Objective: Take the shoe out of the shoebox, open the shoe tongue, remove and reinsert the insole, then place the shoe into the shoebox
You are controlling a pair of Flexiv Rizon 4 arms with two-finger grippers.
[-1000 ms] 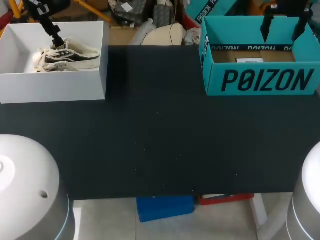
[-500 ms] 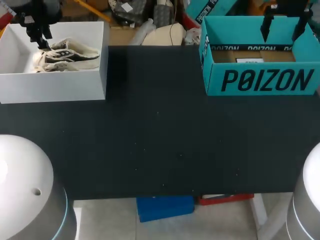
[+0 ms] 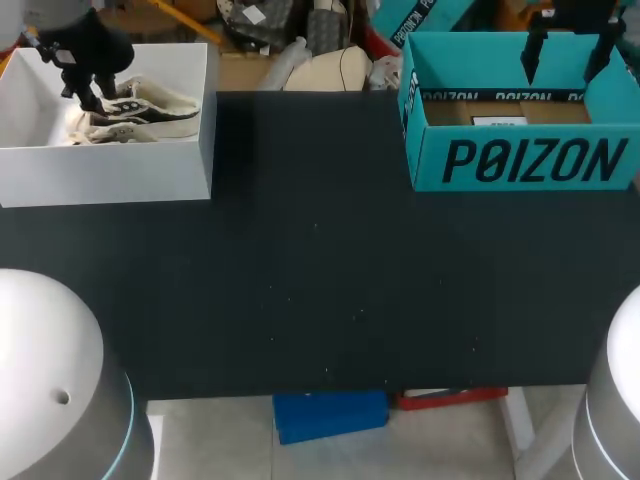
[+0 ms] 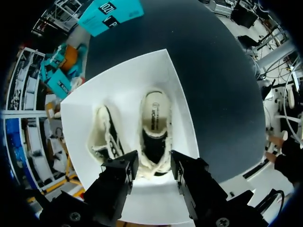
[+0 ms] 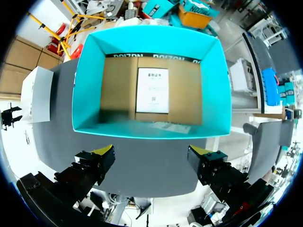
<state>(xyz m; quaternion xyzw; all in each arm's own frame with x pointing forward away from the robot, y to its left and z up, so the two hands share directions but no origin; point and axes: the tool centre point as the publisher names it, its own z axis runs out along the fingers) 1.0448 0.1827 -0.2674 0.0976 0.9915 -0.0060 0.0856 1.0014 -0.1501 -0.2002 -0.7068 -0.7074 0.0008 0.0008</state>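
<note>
Shift of left arm: within the last second its jaws were drawn back from the middle of the cream-and-black lace-up trainer, carried toward the far left corner of the open white box, then brought back over the trainer. Extraction is judged under approach, not yet achieved. The trainer is lodged upright inside the white box, insole showing, beside a second trainer laid on its side.

State of left jaws: spread, one finger set on either side of the trainer's nearer end. Contact cannot be told, and nothing is lifted.

State of right jaws: spread wide and empty, hung above the open teal cardboard shoebox, well apart from the white box across the dark worktop.
</note>
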